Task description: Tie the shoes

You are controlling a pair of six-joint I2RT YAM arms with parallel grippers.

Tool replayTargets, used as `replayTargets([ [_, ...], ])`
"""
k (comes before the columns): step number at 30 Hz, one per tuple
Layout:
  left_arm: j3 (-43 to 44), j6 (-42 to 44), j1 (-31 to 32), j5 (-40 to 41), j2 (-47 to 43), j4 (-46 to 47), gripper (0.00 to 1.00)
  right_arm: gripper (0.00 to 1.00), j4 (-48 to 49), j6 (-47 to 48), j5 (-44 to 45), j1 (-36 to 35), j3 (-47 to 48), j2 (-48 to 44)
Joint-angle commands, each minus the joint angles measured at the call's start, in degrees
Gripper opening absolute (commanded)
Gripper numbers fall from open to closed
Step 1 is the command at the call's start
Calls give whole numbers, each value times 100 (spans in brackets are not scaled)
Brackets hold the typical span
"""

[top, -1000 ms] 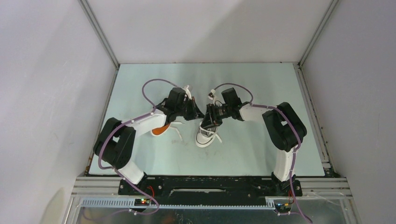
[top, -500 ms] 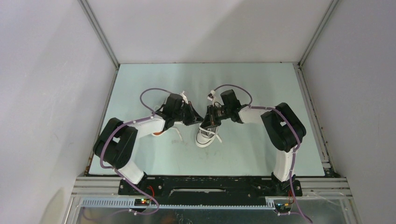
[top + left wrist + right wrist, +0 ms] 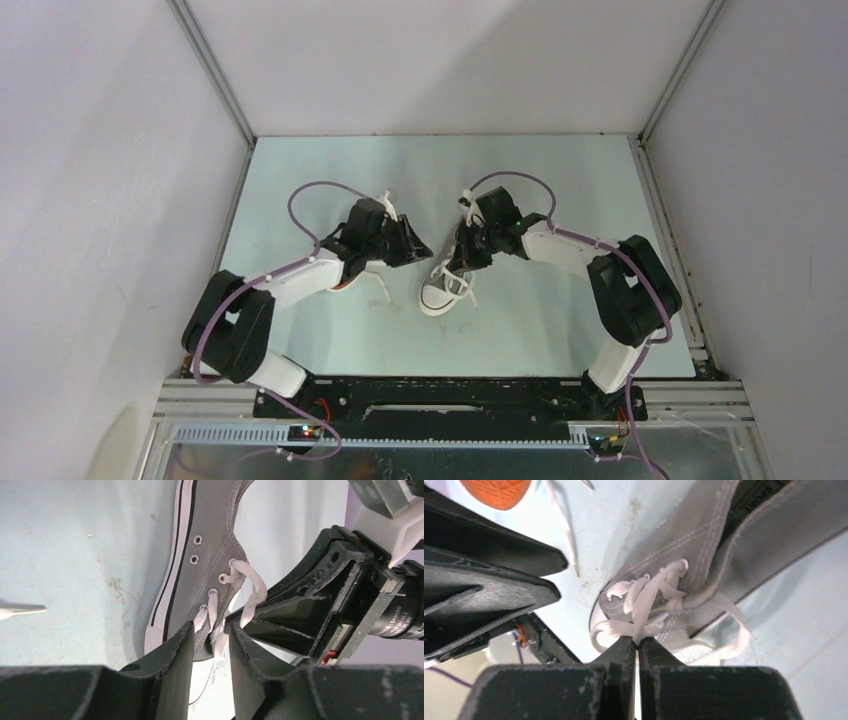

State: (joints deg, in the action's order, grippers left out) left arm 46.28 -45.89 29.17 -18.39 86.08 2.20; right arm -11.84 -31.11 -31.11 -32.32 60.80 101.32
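two shoes, a grey shoe (image 3: 441,287) and an orange-soled shoe (image 3: 496,490); two tools, left tool (image 3: 210,627), right tool (image 3: 638,644).

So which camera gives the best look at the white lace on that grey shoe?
The right wrist view: the lace is close up, crossing the shoe and running into the shut right gripper. The left wrist view shows it threaded through eyelets, partly hidden; the top view shows only thin white strands.

pale table (image 3: 520,330) carries grey shoe (image 3: 441,285), orange-soled shoe (image 3: 496,490).
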Motion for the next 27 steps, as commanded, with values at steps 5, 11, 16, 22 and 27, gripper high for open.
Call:
replayTargets([
  [5, 128, 676, -12, 120, -577, -490, 40, 0, -1995, 718, 1962, -411, 1272, -271],
  [11, 164, 798, -5, 108, -751, -651, 42, 0, -2708, 938, 2345, -709, 2264, 32],
  [16, 42, 816, -8, 30, -874, -443, 42, 0, -3074, 1031, 2569, -861, 3058, 342],
  [22, 11, 698, -8, -322, -933, 124, 47, 0, -3695, 1135, 2951, -1067, 3954, 861],
  [27, -88, 758, -16, -276, -955, 190, 46, 0, -3395, 1137, 2782, -1000, 4032, 869],
])
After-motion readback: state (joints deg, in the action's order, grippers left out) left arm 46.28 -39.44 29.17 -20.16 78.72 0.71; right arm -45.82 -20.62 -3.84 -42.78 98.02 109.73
